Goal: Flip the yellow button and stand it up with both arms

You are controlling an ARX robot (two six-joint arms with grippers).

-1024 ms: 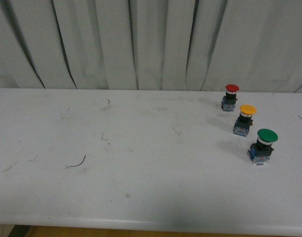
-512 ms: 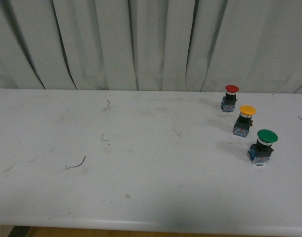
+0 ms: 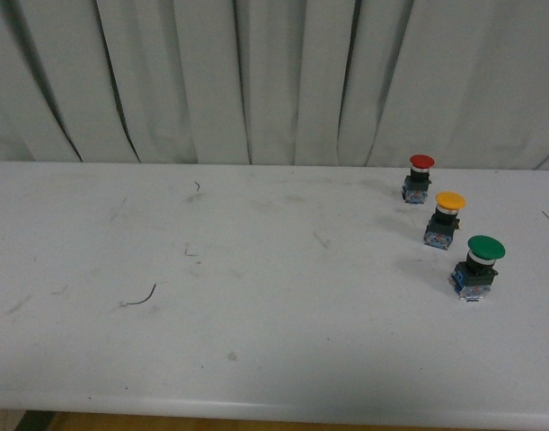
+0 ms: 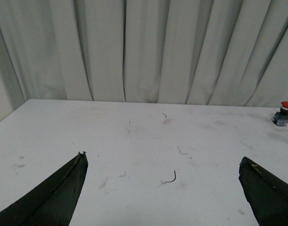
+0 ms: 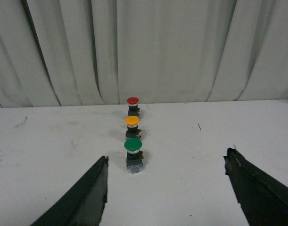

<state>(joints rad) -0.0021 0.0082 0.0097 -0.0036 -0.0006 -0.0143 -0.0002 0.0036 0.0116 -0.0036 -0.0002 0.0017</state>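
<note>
Upright, the yellow button (image 3: 447, 219) stands cap-up on the white table (image 3: 256, 314) at about two o'clock: orange-yellow mushroom cap, silver collar, black body, blue base. It sits between the red button (image 3: 419, 177) and green button (image 3: 477, 267). Left gripper (image 4: 162, 188) is spread wide and right gripper (image 5: 165, 181) is shut, both holding nothing.

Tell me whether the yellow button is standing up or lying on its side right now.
Upright: the yellow button stands cap up, contact block on the table.
</note>
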